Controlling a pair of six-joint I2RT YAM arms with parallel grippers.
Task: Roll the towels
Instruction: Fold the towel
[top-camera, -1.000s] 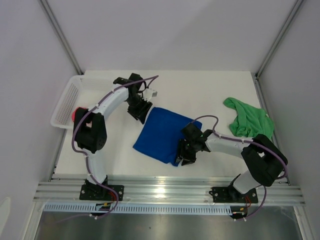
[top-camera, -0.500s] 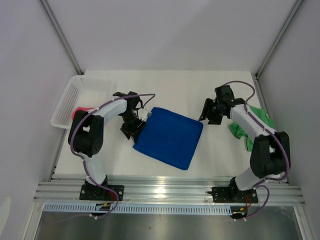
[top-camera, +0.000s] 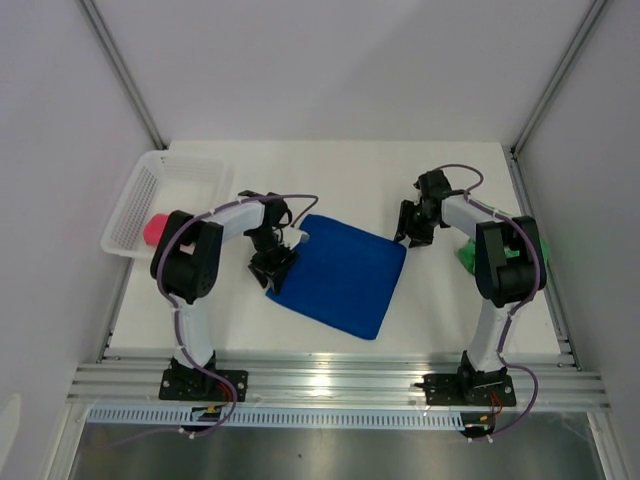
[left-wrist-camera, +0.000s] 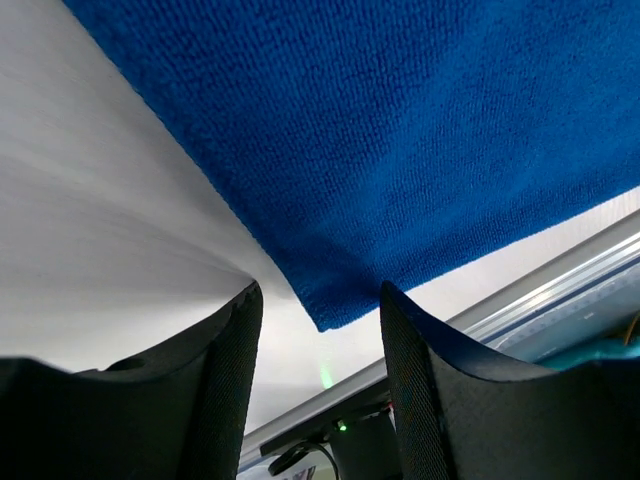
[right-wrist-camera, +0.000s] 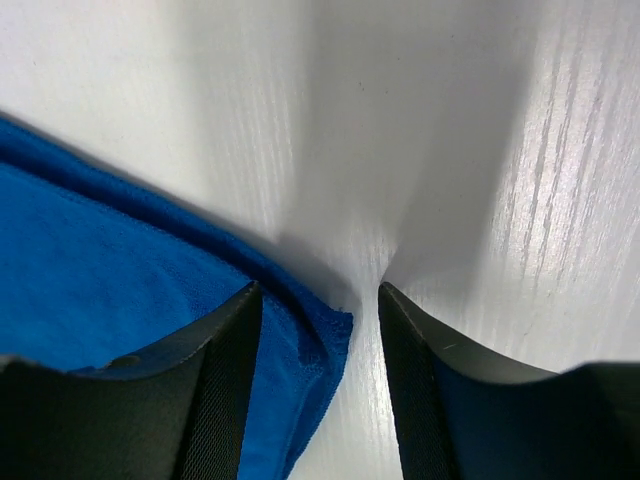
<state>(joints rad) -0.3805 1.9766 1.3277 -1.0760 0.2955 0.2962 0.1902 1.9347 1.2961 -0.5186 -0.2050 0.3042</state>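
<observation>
The blue towel (top-camera: 340, 275) lies spread flat as a tilted square in the middle of the table. My left gripper (top-camera: 272, 262) stands open at its left corner; in the left wrist view that corner (left-wrist-camera: 325, 315) lies between the fingers (left-wrist-camera: 225, 390), unclamped. My right gripper (top-camera: 410, 232) is open at the far right corner, and the right wrist view shows that slightly rumpled corner (right-wrist-camera: 325, 335) beside the left finger (right-wrist-camera: 215, 400). A green towel (top-camera: 466, 253) peeks out behind the right arm. A pink towel (top-camera: 154, 229) sits at the basket's near end.
The white mesh basket (top-camera: 165, 185) stands at the far left edge of the table. An aluminium rail (top-camera: 340, 380) runs along the front by both arm bases. White walls close in the back and sides.
My right arm has swung from the towel's near corner up to its far right corner. The left gripper slid down the left side. The blue towel now lies flatter and squarer.
</observation>
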